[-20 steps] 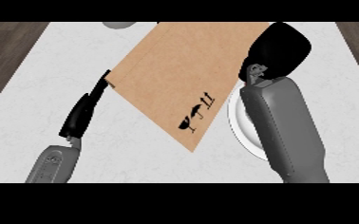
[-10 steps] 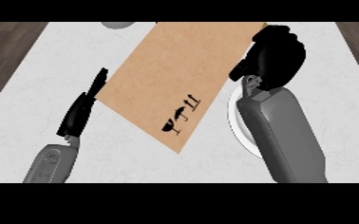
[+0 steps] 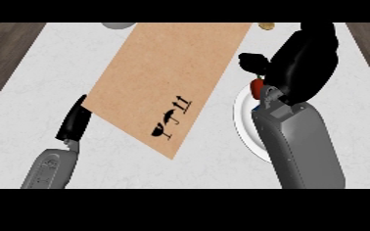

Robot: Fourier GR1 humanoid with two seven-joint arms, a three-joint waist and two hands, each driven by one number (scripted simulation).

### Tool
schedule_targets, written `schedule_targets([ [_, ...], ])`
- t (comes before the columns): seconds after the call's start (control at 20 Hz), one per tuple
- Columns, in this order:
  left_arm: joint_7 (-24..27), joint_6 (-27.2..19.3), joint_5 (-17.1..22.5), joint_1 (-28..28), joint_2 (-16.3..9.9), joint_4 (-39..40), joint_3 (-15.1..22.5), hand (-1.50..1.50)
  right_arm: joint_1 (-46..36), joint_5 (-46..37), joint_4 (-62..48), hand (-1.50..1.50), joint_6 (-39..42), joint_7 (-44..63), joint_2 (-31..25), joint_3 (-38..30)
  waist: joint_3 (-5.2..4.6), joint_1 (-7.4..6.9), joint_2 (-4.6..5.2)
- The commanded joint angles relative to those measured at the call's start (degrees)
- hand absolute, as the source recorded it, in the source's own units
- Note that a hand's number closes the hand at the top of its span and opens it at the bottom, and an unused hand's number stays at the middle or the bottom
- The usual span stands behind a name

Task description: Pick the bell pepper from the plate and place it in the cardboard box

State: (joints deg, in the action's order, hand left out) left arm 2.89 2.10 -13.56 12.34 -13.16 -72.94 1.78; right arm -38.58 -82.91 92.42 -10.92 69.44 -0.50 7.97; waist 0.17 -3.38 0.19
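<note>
A brown cardboard box with black handling marks lies tilted across the middle of the counter. To its right sits a white plate, mostly hidden under my right forearm. My right hand hovers over the plate's far side, holding nothing, above a red bell pepper, of which only a small red patch with a green stem shows beneath the palm. My left hand rests at the lower left, fingers straight, its tips close to the box's left edge and holding nothing.
A grey round object peeks in at the top edge, left of the box. A small yellowish item lies at the top right. Dark wood strips border the white counter on both sides.
My right hand has swung rightward off the box to above the plate and the pepper. The box's printed corner appears shifted slightly left. The left hand has stayed put.
</note>
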Motion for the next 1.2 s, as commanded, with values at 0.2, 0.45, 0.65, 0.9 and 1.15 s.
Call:
schedule_targets([
  [0.2, 0.3, -1.0, 0.2, -1.4, 0.4, -0.1, -0.7, 0.0, 8.5, -8.3, 8.6, -1.5, -21.9, 11.7, 0.5, 2.8, -0.04, 1.96, -0.41],
  [0.45, -0.1, -0.9, -0.1, -2.2, -0.2, -0.3, -0.9, 0.0, 18.1, -13.8, 13.2, -1.5, -28.9, 10.8, 0.5, 5.6, -0.04, 2.96, -0.39],
  [0.65, 1.5, 1.2, 2.2, -4.0, -3.5, -0.6, -4.0, 0.0, 26.2, -17.6, 18.0, -1.5, -33.3, 10.4, 0.5, 7.2, -0.07, 3.23, -0.59],
  [0.9, 0.5, -1.1, 0.1, -4.7, -0.8, -2.1, -1.7, 0.0, 37.0, -21.0, 23.1, -1.5, -37.9, 10.8, 0.5, 12.0, -0.01, 4.17, -0.81],
  [1.15, -0.9, -1.4, 0.7, -6.2, -0.4, -4.1, -2.1, 0.0, 51.2, -23.2, 25.5, -1.5, -44.5, 8.6, 0.5, 17.2, 0.03, 4.78, -0.96],
])
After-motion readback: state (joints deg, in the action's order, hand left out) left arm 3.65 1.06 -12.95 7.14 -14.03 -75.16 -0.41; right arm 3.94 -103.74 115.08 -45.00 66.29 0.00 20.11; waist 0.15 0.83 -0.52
